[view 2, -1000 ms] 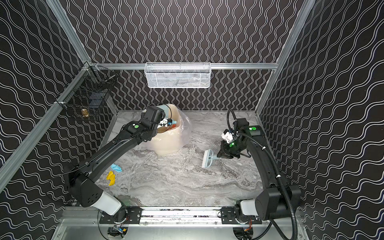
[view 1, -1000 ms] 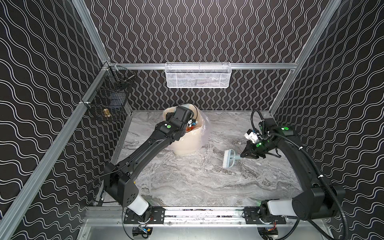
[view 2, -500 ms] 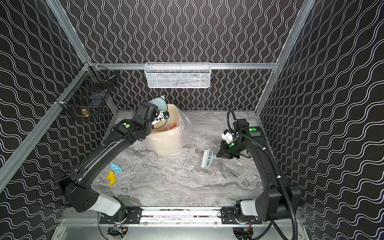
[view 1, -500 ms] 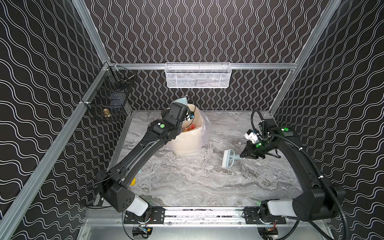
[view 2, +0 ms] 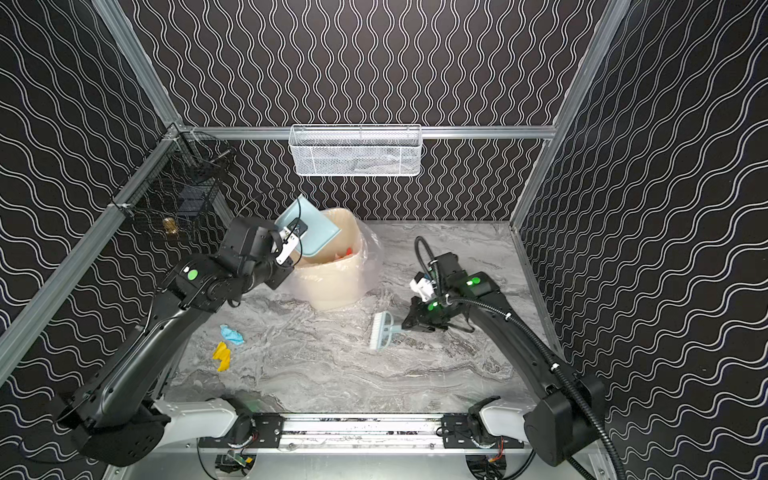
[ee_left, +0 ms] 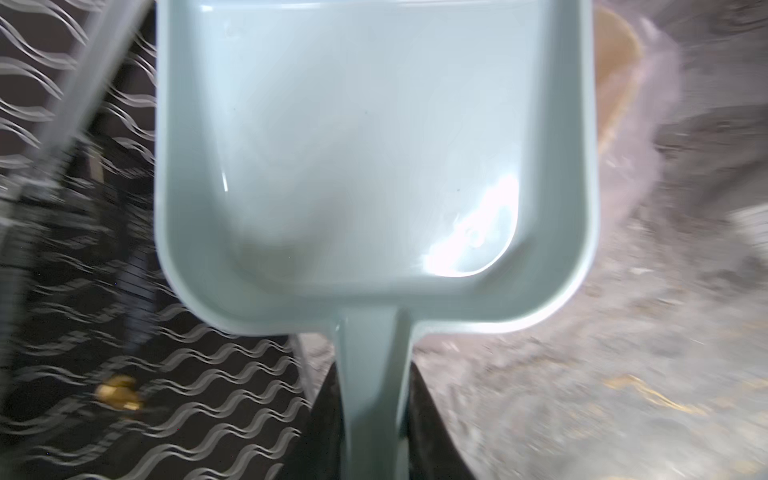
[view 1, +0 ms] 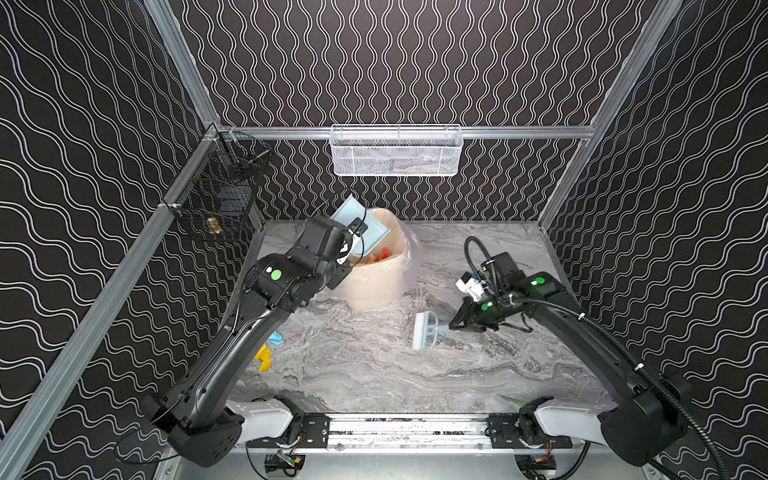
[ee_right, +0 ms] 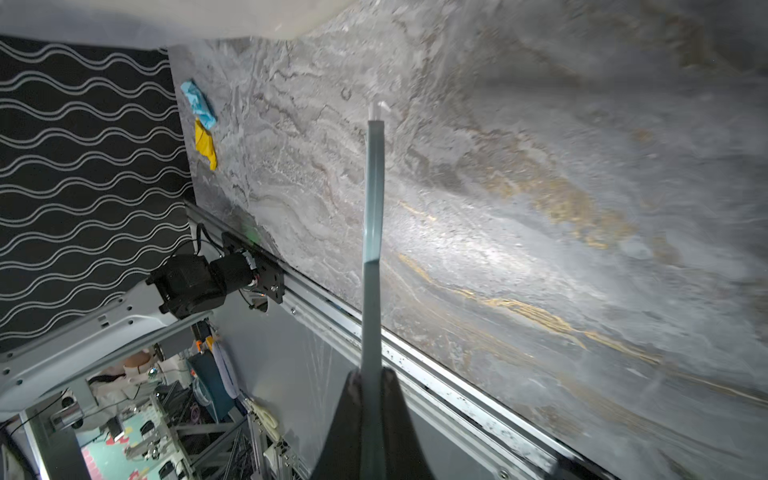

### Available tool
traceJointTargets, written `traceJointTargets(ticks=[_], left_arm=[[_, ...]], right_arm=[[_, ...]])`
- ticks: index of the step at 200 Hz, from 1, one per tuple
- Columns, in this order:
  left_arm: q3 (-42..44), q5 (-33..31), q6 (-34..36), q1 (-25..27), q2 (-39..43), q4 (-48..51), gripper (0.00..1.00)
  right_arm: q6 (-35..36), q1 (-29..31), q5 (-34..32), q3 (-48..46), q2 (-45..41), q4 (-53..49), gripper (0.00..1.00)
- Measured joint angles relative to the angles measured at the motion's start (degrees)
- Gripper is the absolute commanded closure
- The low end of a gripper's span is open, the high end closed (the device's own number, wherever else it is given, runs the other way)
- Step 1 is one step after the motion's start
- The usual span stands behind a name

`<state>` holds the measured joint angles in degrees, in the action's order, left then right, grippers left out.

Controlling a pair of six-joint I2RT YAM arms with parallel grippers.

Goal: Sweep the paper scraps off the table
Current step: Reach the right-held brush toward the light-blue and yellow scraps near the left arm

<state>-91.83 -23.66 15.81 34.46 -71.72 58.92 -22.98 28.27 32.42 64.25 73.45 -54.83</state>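
Two paper scraps [view 2: 222, 357] lie on table [view 2: 332, 374].

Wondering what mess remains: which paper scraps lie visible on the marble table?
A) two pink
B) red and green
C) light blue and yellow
C: a crumpled light blue paper wad and a yellow paper wad lie close together on the grey marble table.

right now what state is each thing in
left gripper: shut on dustpan handle
right gripper: shut on brush handle
dustpan: empty, tilted over the bin
brush: held low over the table
bin: upright, bag-lined, scraps inside
blue scrap: loose on the table
yellow scrap: loose on the table beside it
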Motion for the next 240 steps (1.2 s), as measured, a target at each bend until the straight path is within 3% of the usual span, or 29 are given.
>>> traceJointTargets(ticks=[56, 107, 165, 240], left_arm=[[0.3, 6.7, -7.7, 0.0, 5.0, 4.0, 0.95], [-1.2, 11.0, -9.5, 0.0, 6.7, 5.1, 0.95], [-2.0, 15.3, -9.8, 0.0, 7.5, 5.5, 0.95], [-1.4, 18.3, -9.9, 0.0, 9.2, 5.6, 0.95]], right_arm=[[-12.9, 16.0, 0.6, -13.1, -1.0, 23.3, 1.00], [-19.5, 26.2, 0.9, -13.3, 8.4, 42.9, 1.00], [-21.6, 32.9, 3.4, -2.4, 24.3, 55.8, 1.00], [-23.6, 33.9, 7.4, 11.2, 39.6, 60.5, 1.00]])
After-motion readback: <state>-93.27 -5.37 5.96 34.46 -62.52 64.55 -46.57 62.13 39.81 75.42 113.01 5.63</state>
